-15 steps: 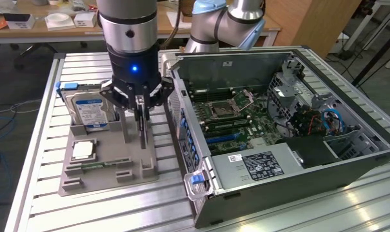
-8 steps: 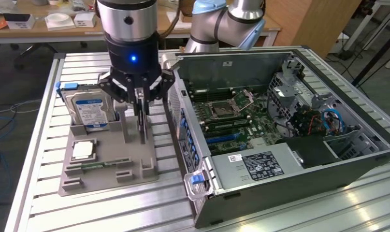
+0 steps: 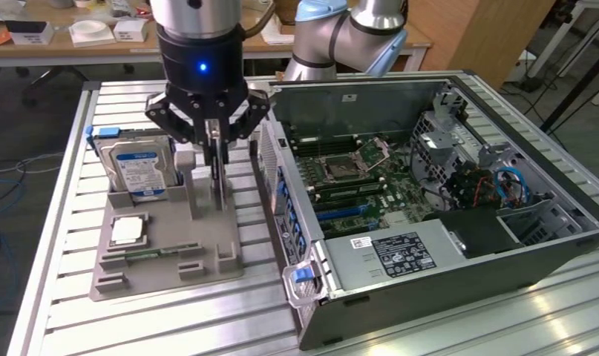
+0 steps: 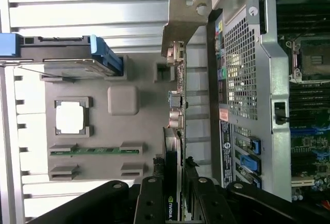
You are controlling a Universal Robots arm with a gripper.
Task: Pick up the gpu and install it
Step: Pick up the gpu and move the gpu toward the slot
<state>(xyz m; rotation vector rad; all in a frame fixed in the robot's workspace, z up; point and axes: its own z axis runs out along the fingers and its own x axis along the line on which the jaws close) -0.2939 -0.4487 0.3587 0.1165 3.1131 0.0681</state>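
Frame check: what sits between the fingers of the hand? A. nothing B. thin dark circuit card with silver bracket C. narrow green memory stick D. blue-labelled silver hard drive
B: the hand grips the thin dark circuit card with a silver metal bracket, upright over the grey plastic holder tray; the blue-labelled silver hard drive and narrow green memory stick sit apart.

On table (image 3: pixel 61 222), holder (image 3: pixel 165 276) set at exterior view's left of computer case (image 3: pixel 447 285). At holder's far end, hard drive (image 3: pixel 136 167) stood on edge; processor chip (image 3: pixel 129 230) and memory stick (image 3: pixel 151 254) laid nearer. At holder's case-side edge, gpu (image 3: pixel 218 182) held upright, clamped from above between gripper (image 3: pixel 216 148) fingers.
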